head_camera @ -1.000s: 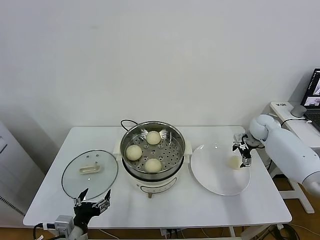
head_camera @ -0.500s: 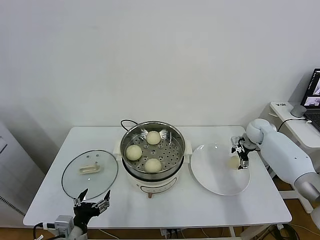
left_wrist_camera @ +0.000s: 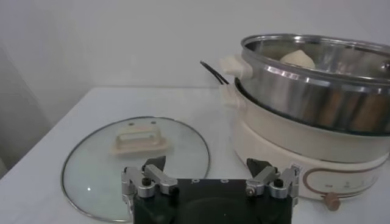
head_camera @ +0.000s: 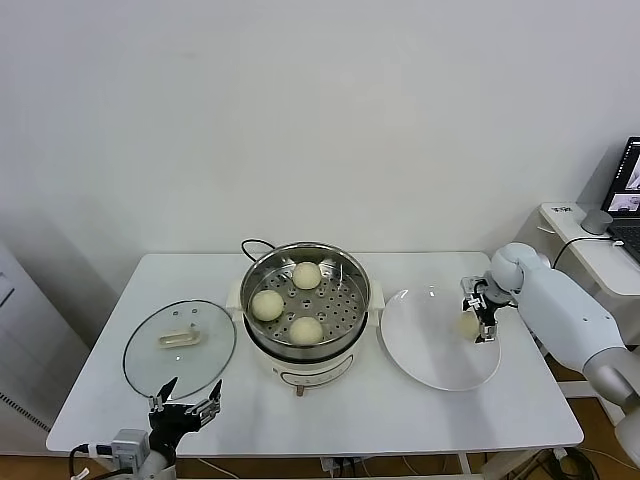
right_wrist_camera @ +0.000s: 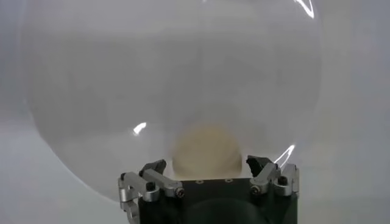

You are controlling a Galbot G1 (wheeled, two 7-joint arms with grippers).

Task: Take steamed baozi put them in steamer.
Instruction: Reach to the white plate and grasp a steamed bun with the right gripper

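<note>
Three cream-white baozi (head_camera: 306, 274) lie on the perforated tray of the steel steamer (head_camera: 306, 305) at the table's middle. The fourth baozi (head_camera: 467, 324) lies on the white plate (head_camera: 430, 345) at the right; it also shows in the right wrist view (right_wrist_camera: 207, 148). My right gripper (head_camera: 478, 312) is open just above this baozi, its fingers standing either side of it and apart from it (right_wrist_camera: 208, 170). My left gripper (head_camera: 183, 407) is open and empty at the front left edge, near the glass lid (head_camera: 180, 346). The steamer (left_wrist_camera: 317, 91) shows in the left wrist view.
The glass lid with a cream handle (left_wrist_camera: 137, 152) lies flat left of the steamer. A black cord (head_camera: 250, 243) runs behind the steamer. A side table with a laptop (head_camera: 628, 190) stands at the far right.
My right gripper has moved slightly left and down over the plate, closer to the baozi. The left arm and the baozi in the steamer have not moved.
</note>
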